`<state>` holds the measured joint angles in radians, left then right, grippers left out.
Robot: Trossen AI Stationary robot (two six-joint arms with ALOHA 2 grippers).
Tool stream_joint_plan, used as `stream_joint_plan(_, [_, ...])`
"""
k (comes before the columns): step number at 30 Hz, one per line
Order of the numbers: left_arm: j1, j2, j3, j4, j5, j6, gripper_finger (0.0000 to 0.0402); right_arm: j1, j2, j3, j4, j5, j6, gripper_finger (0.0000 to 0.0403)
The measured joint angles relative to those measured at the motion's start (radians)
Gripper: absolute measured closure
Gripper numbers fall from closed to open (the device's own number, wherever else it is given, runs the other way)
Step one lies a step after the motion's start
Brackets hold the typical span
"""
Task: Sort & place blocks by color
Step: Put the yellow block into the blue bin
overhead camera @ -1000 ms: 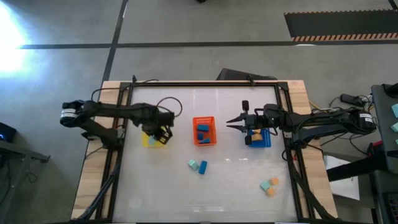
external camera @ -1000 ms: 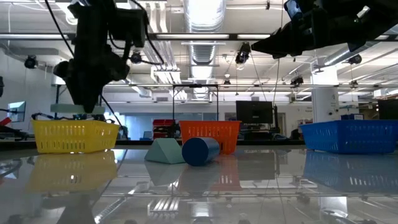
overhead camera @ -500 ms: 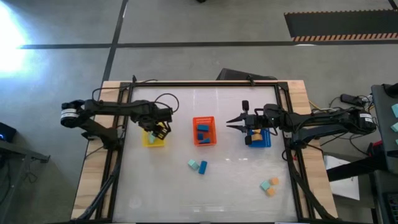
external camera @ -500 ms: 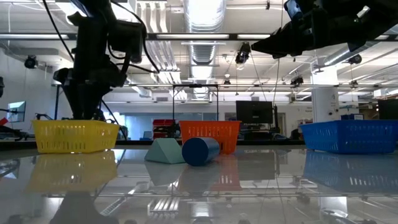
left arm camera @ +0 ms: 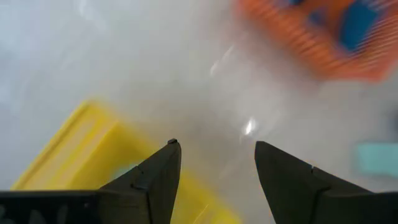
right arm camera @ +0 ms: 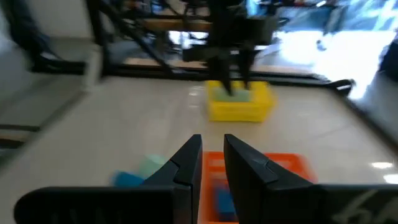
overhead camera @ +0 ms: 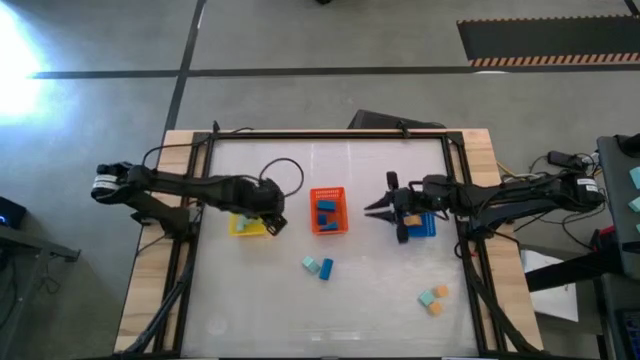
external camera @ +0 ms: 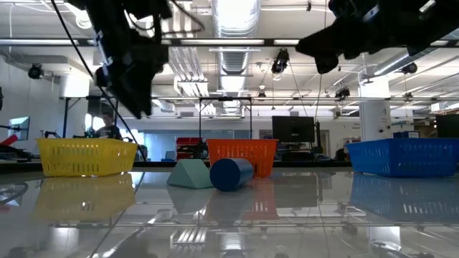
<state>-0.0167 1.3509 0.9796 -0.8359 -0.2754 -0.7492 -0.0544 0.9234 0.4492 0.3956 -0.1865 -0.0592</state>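
My left gripper [overhead camera: 272, 222] [left arm camera: 217, 152] hovers open and empty over the yellow basket's [overhead camera: 246, 224] right rim; a pale teal block [left arm camera: 132, 172] lies inside. My right gripper [overhead camera: 371, 210] [right arm camera: 213, 144] hangs in the air between the orange basket [overhead camera: 328, 211] and the blue basket [overhead camera: 418, 222], empty, its fingers a narrow gap apart. A teal block [overhead camera: 311, 264] [external camera: 190, 174] and a blue block [overhead camera: 326, 269] [external camera: 231, 174] rest on the table near its middle. Orange and teal blocks [overhead camera: 434, 298] lie by the near right corner. Blue blocks [overhead camera: 326, 210] sit in the orange basket.
The three baskets stand in a row across the table's middle: yellow [external camera: 86, 156], orange [external camera: 242, 153], blue [external camera: 401, 156]. An orange block [overhead camera: 410, 214] shows in the blue basket. A black cable [overhead camera: 285, 172] loops above the left arm. A dark frame [overhead camera: 330, 134] borders the table.
My left gripper has risen out of the yellow basket, tipped, and moved toward the table's right, to the basket's right rim. My right gripper has shifted slightly toward the near edge and tipped downward. The blocks on the table have stayed put.
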Motion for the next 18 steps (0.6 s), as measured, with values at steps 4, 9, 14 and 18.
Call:
stream_joint_plan(4, [-0.077, -0.001, -0.003, 0.191, -0.106, 0.136, 0.0212, 0.129, 0.000, 0.022, -0.035, -0.005, 0.186, 0.0346])
stream_joint_plan(9, [-0.110, 0.000, -0.004, 0.472, -0.155, 0.427, 0.0212, 0.292, 0.020, 0.165, -0.295, 0.040, 0.438, 0.0346])
stream_joint_plan(14, [-0.110, -0.014, 0.000, 0.643, -0.156, 0.707, 0.0212, 0.394, 0.077, 0.353, -0.777, 0.081, 0.815, 0.0346])
stream_joint_plan(18, [-0.110, -0.049, -0.007, 0.686, -0.157, 0.756, 0.0212, 0.476, 0.138, 0.445, -1.151, 0.084, 1.234, 0.0346])
